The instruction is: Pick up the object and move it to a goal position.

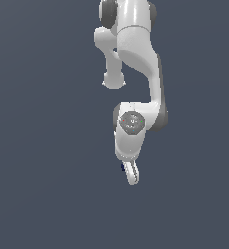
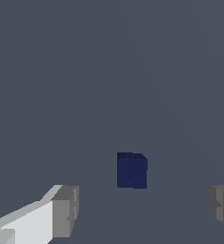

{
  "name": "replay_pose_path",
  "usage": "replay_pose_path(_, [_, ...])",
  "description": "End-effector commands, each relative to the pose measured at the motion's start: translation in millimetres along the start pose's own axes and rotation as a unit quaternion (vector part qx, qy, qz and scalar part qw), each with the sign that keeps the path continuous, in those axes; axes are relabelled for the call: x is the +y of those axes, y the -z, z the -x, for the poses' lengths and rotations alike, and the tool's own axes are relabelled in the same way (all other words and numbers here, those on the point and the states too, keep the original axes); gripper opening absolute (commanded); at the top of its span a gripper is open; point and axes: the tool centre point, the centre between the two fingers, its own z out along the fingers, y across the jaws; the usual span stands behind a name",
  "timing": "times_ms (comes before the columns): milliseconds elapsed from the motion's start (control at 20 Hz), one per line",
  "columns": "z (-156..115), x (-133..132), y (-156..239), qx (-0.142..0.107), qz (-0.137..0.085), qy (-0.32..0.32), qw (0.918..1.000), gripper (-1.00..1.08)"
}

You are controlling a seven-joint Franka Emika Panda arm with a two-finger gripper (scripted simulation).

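Note:
The object, a small dark navy-blue cube, shows plainly in the wrist view on the flat grey ground, ahead of the gap between my two fingers and touching neither. My gripper is open, its grey pads set wide apart with nothing between them. In the exterior view the gripper hangs from the white arm near the middle of the picture, and only a sliver of the cube peeks out at the hand's edge on the exterior view's left.
The white Franka arm reaches down from the top of the exterior view. All around lies a plain grey-blue ground with no other objects or edges in sight.

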Motion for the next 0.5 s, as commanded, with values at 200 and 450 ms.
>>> replay_pose_path(200, [-1, -1, -1, 0.001, 0.000, -0.010, 0.9999, 1.00])
replay_pose_path(450, [-1, -1, -11, 0.001, 0.000, -0.011, 0.9999, 1.00])
